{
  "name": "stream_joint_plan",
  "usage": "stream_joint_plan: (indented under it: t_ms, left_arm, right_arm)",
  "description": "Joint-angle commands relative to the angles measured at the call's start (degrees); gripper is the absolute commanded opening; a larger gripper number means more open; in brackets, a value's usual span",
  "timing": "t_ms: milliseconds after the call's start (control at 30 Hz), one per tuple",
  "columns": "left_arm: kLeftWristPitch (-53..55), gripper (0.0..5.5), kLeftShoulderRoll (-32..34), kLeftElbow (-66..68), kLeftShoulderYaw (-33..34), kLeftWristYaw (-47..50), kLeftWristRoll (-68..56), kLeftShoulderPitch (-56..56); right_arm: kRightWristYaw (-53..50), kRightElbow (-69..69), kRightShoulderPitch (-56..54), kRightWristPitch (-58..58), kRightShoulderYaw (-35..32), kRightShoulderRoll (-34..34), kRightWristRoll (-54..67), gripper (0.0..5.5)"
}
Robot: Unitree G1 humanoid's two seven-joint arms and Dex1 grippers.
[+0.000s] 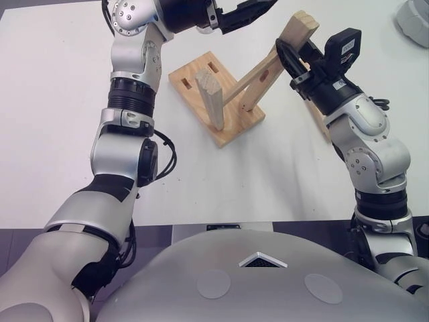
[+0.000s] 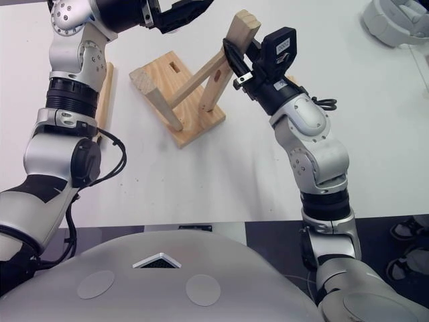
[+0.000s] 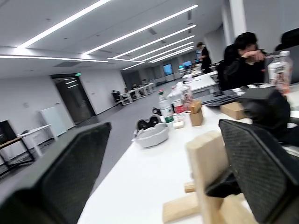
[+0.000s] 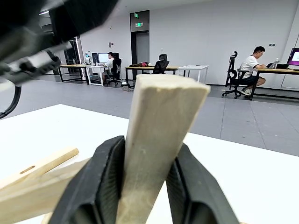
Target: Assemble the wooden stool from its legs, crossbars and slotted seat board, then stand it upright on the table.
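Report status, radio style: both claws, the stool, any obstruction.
Left claw open, hovering by the seat board. Right claw shut on a leg. Stool partly built, board flat on table. Loose stick by left arm.

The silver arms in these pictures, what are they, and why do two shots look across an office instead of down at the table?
They belong to a humanoid robot with two arms, each ending in a two-finger gripper. The two downward pictures come from a pair of cameras on its head, so both show the same scene. The other two come from small cameras on the wrists, looking out past the fingers, hence the office behind.

On the white table lies a seat board with a stool half built. An upright leg stands in it, and a crossbar seems to join it to a tilted leg. The right gripper is clamped on the tilted leg's upper end. The left gripper hangs open beyond the board, holding nothing. A loose wooden piece lies by the left arm.
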Motion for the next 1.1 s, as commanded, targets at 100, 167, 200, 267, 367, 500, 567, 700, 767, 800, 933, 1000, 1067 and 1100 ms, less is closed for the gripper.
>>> stream_joint_plan:
  t_ms: [100, 167, 200, 267, 367, 500, 567, 700, 767, 800, 933, 1000, 1067, 1100]
  left_arm:
    - [0.87, 4.24, 1.5, -2.04, -6.82, -2.11, 4.82, 3.99]
    - [-1.49, 4.24, 1.69, 1.69, -7.93, -1.58, 6.92, 3.61]
    - [-2.37, 4.24, 1.71, 3.53, -8.22, -1.34, 7.64, 3.48]
    - [-3.41, 4.24, 1.82, 6.4, -8.34, -1.4, 8.51, 3.64]
    - [-4.8, 4.24, 1.7, 10.02, -8.84, -1.77, 9.38, 4.33]
    - [-6.21, 4.24, 1.04, 11.84, -9.98, -1.99, 10.18, 4.89]
    - [-6.49, 4.24, 0.76, 12.37, -10.36, -2.05, 10.38, 4.94]
    - [-7.14, 4.24, 0.59, 13.33, -10.5, -1.98, 10.53, 5.03]
    - [-7.18, 4.24, 0.6, 13.45, -10.26, -1.75, 10.2, 4.89]
    - [-7.12, 4.24, 0.71, 13.43, -10.05, -1.64, 9.95, 4.87]
    - [-6.84, 4.24, 0.97, 14.0, -9.03, -1.43, 9.22, 5.21]
    - [-5.93, 4.24, 0.71, 13.19, -7.94, -1.33, 7.88, 4.92]
    - [-4.02, 4.24, 0.24, 11.05, -6.47, -1.26, 5.7, 4.32]
    - [-2.65, 4.24, 0.07, 9.29, -5.5, -1.14, 4.28, 3.9]
  right_arm:
    - [0.98, 11.08, 7.09, 11.8, 2.41, -1.06, -2.12, 1.23]
    - [1.92, 11.94, 6.89, 12.02, 1.62, -0.76, -1.18, 1.22]
    - [2.19, 12.27, 6.81, 12.11, 1.24, -0.61, -0.82, 1.21]
    - [2.48, 13.02, 6.44, 12.15, 0.92, -0.37, -0.32, 1.21]
    - [2.67, 13.68, 6.06, 12.41, 0.58, 0.09, 0.03, 1.19]
    - [1.8, 14.92, 5.25, 13.66, 0.18, 0.83, 0.75, 1.18]
    - [0.34, 16.46, 4.62, 15.47, -0.53, 1.53, 1.89, 1.15]
    - [0.42, 21.27, 2.67, 17.95, -1.26, 2.1, 2.92, 1.09]
    - [1.13, 23.74, 1.8, 17.83, -1.56, 1.65, 2.86, 1.06]
    - [1.5, 24.7, 1.18, 17.56, -1.76, 1.33, 2.71, 1.06]
    - [3.76, 23.82, -0.09, 12.17, 0.28, -1.44, -2.01, 1.05]
    - [3.44, 21.8, 0.27, 10.84, 0.74, -1.64, -3.05, 1.05]
    - [2.1, 19.83, 1.3, 10.9, 0.75, -1.16, -3.01, 1.05]
    - [1.19, 18.83, 1.93, 10.98, 0.84, -0.71, -3.15, 1.05]
